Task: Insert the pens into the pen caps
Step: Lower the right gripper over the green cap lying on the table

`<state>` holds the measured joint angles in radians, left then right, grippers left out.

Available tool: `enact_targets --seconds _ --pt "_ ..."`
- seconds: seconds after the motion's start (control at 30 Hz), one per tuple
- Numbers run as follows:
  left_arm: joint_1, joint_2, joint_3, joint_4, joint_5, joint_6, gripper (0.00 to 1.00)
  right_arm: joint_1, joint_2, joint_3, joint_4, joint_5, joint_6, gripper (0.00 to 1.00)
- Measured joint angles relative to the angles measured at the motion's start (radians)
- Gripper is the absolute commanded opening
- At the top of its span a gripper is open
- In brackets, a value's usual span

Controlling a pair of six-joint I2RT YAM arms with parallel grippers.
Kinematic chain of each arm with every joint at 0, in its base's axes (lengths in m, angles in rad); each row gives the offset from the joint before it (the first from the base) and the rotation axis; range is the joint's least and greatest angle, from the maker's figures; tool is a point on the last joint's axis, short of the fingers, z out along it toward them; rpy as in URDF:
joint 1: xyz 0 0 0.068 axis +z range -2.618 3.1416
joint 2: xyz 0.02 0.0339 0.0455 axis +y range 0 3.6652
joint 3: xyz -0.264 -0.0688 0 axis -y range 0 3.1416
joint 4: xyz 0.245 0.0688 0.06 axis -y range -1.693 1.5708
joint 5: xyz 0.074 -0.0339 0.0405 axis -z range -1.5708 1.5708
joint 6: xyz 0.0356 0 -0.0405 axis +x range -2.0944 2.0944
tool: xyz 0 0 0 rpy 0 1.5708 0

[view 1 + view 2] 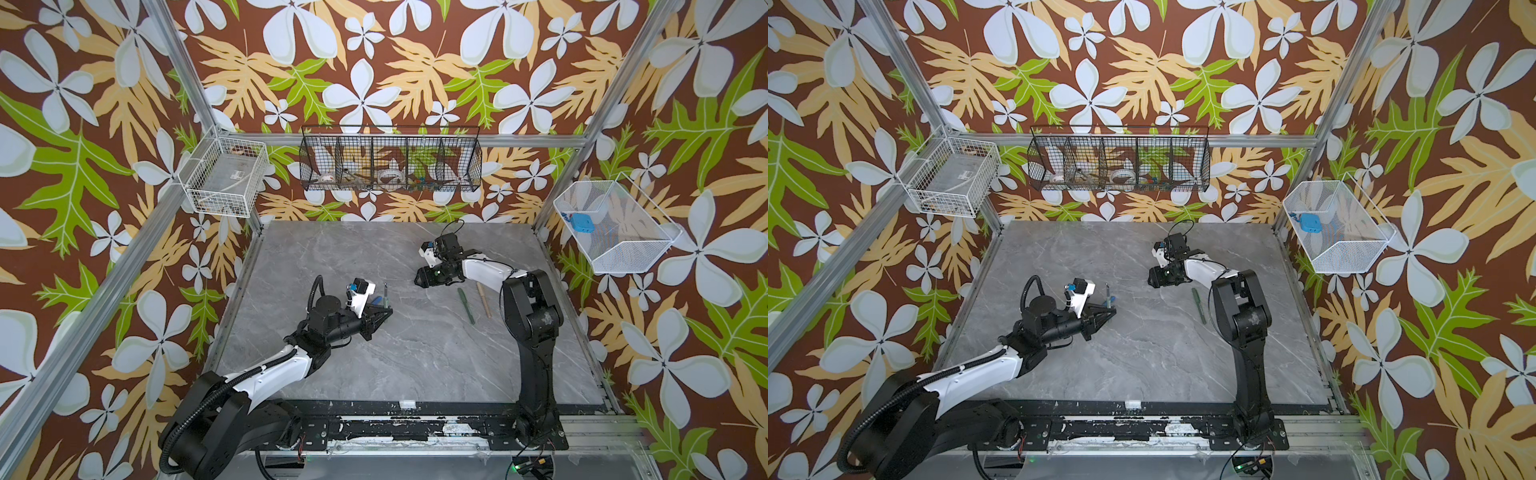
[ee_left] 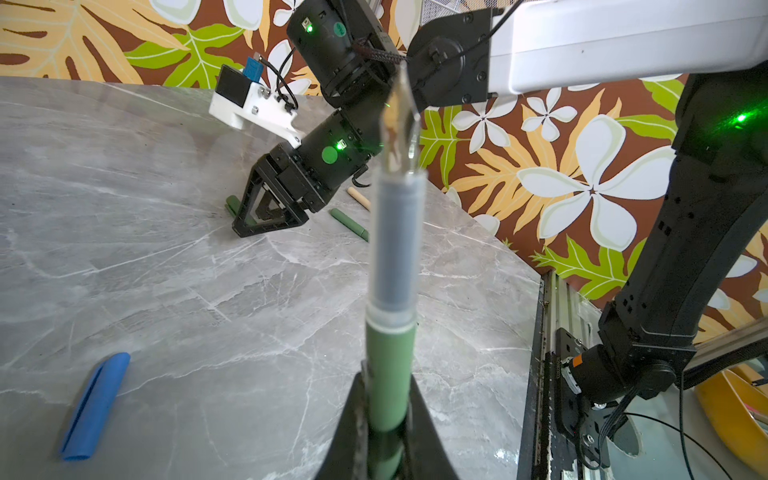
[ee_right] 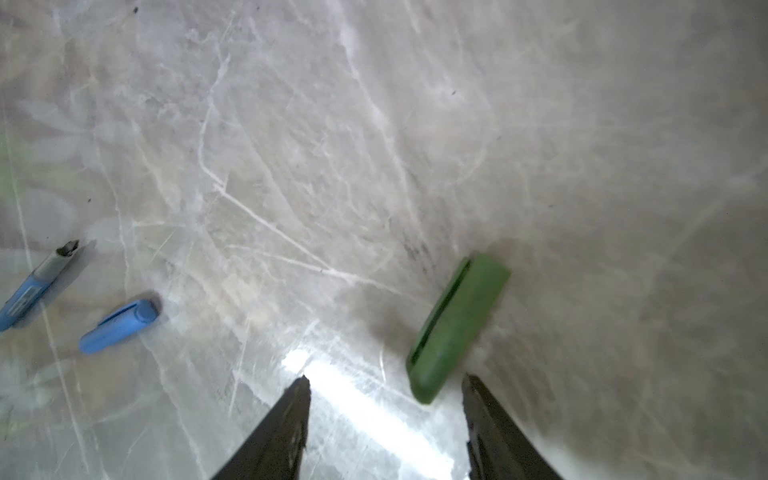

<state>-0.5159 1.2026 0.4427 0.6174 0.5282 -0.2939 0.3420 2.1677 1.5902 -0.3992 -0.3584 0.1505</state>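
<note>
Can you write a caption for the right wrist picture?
Open right gripper beside a green cap; blue cap and blue pen lie farther off.

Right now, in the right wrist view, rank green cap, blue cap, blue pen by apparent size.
1. green cap, likely because nearest the camera
2. blue pen, partly cut off at the edge
3. blue cap, nearly alike

blue pen (image 3: 25,291): cut off at edge | green cap (image 3: 457,328): blurred | held green pen (image 2: 390,353): base hidden in left pincer (image 2: 387,378)
</note>
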Motion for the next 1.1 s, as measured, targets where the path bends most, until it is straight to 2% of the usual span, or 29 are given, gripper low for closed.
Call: enact_targets --seconds 0.47,0.67,0.87,1.1 --pt "0.000 -0.006 0.000 -0.009 -0.008 0.008 0.00 0.000 0.154 0.203 -0.002 0.014 0.002 0.59" --pt "0.000 0.006 0.000 -0.010 -0.007 0.010 0.00 0.009 0.175 0.214 0.014 -0.115 -0.012 0.57" --pt "0.000 0.008 0.000 -0.011 -0.008 0.010 0.00 0.023 0.134 0.120 0.038 -0.210 -0.029 0.55" --pt "0.000 0.008 0.000 -0.014 -0.008 0.011 0.00 0.023 0.023 -0.020 0.001 -0.190 -0.028 0.55"
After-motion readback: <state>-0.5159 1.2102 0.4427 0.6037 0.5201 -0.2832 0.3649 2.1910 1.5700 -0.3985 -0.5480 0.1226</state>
